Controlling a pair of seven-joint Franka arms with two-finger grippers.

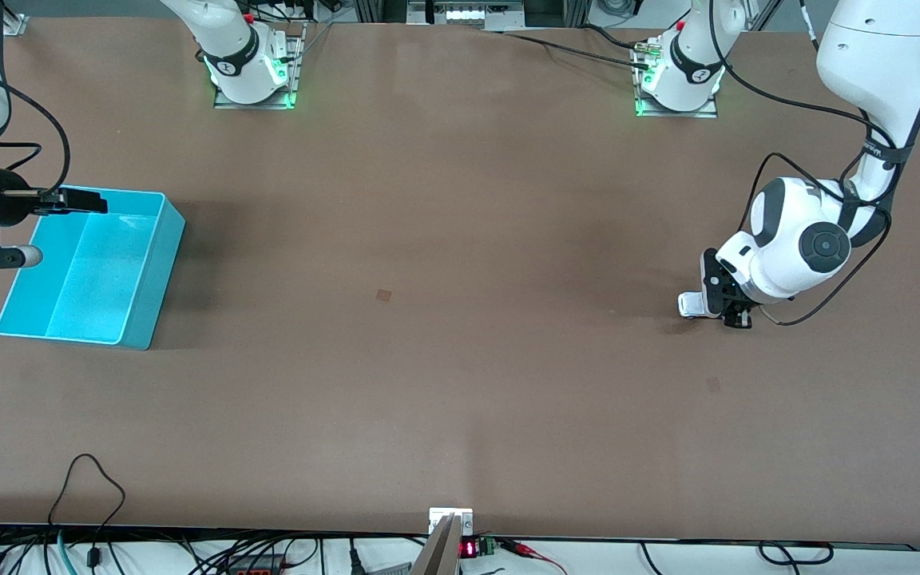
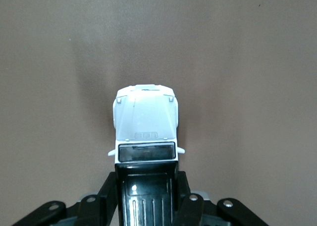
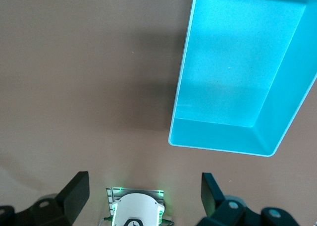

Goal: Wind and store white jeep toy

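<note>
**Jeep clamped at my left arm's end of the tabletop**

Nearest the front camera of the things on the brown tabletop [image 1: 444, 359] is the near end of the turquoise bin [image 1: 93, 267], an open rectangular box at my right arm's end, its inside showing only its own floor and walls.

My left pincer [image 1: 722, 307] is down at the tabletop near my left arm's end, its fingers [image 2: 110, 194] closed together on the jeep [image 2: 145, 132]. They press on the two flanks of the black roof, one finger on each side. The jeep looks level; I cannot tell whether its wheels rest on the tabletop. In the front view only its white nose pokes out from under my wrist, toward my right arm's end.

In the left wrist view the jeep is a small white car seen from above: a smooth white bonnet with a pale badge plate near the windscreen, a small raised panel at the very nose, tiny white mirrors sticking out at each side, a dark glossy windscreen, and a ribbed black roof panel that runs back between my fingers. Its wheels are hidden under the body.

My right pincer [image 1: 81, 200] waits in the air over the bin's edge nearest the bases, its black fingers [image 3: 74, 189] spread wide apart and holding nothing.
</note>
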